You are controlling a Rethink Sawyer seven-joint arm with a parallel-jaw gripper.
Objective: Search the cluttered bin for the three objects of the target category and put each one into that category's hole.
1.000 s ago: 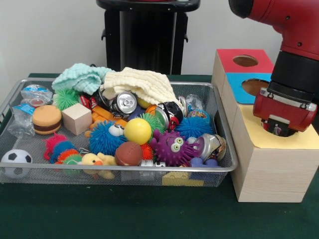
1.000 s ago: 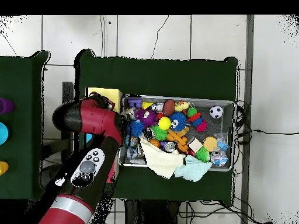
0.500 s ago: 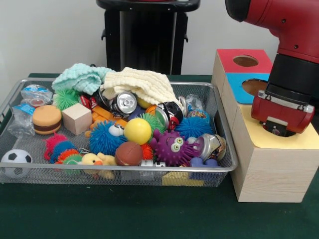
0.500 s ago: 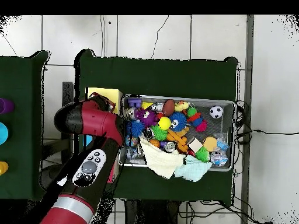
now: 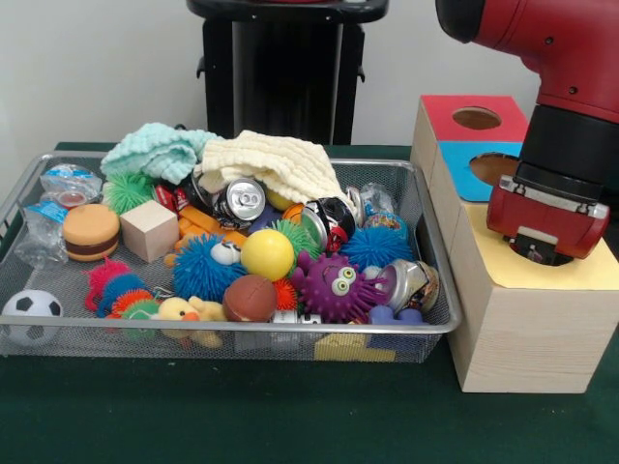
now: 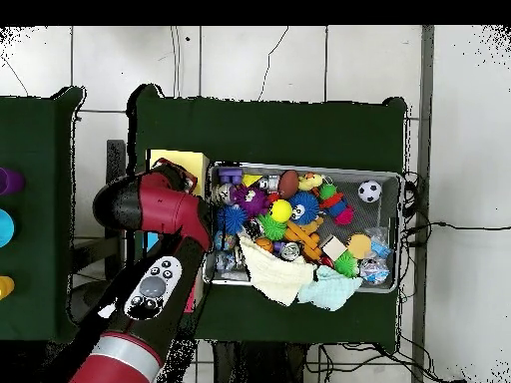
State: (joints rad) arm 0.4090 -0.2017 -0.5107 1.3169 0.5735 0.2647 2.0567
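The red and black gripper point(image 5: 540, 253) hangs low over the yellow-topped section of the pale wooden sorting box point(image 5: 522, 329), covering that section's hole. Its jaws are closed, but whether they carry anything cannot be told. The silver wire mesh bin point(image 5: 145, 343) sits just beside the box, heaped with spiky rubber balls, crushed drink cans point(image 5: 242, 201), knitted cloths and a purple spiky monster toy point(image 5: 336, 287).

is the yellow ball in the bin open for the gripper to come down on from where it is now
Probably yes. The yellow ball sits on top of the clutter with nothing over it, though spiky toys crowd its sides. The gripper hangs over the yellow-topped box beside the bin, so it must first travel across.
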